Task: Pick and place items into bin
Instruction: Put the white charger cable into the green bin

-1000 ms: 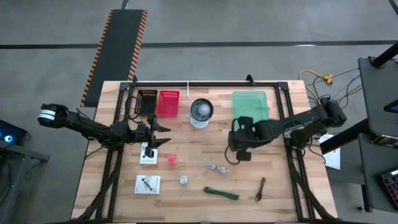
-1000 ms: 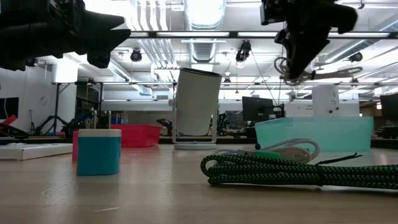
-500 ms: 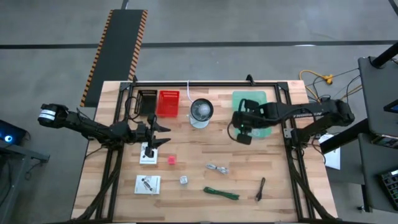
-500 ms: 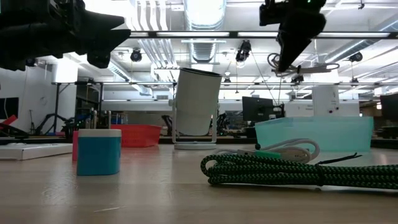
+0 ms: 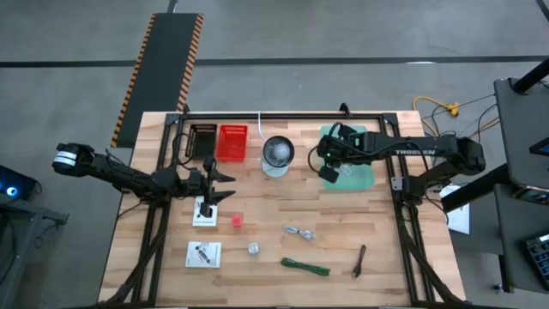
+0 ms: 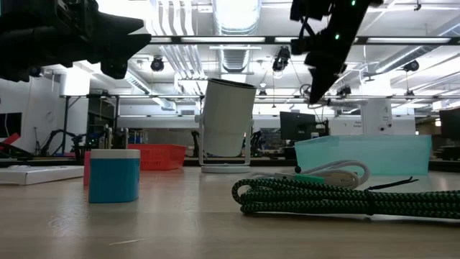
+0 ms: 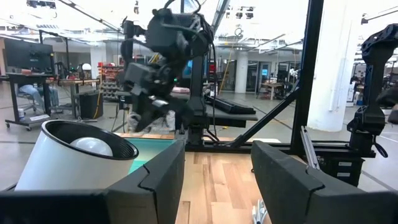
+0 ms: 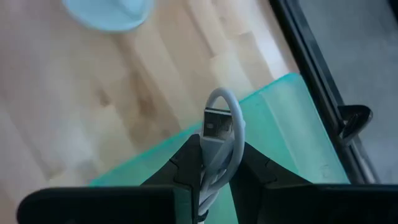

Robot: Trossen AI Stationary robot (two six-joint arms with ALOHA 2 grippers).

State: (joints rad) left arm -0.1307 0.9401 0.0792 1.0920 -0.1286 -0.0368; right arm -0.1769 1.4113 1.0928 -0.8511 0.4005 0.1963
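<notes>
My right gripper (image 5: 328,172) hangs over the near left corner of the green bin (image 5: 358,137), shut on a white USB cable (image 8: 219,124). On the wood nearer the front lie a tiny red cube (image 5: 236,221), a silver cube (image 5: 254,248), a bundled grey-white cable, a green strip (image 5: 305,267) and a dark stick (image 5: 359,260). Two white cards (image 5: 204,254) lie flat at the left. My left gripper (image 5: 225,185) waits open above the farther card (image 5: 204,213). My right gripper pinches the folded white cable between its two fingers (image 8: 189,155). The cable's looped end and metal USB plug (image 8: 217,122) stick out past the fingertips. The fingers slant down from above, and the cable is lifted clear above the green bin.
A round white lamp (image 5: 277,153) stands just left of the green bin. A red basket (image 5: 232,142) and a dark box (image 5: 203,140) sit at the far left. A black frame (image 5: 283,115) runs along the table's far edge and sides.
My right gripper has swung toward the table's far edge with the white cable, from over the bare wood to over the green bin's near left corner, rolling somewhat on the way. It has stayed shut on the cable.
</notes>
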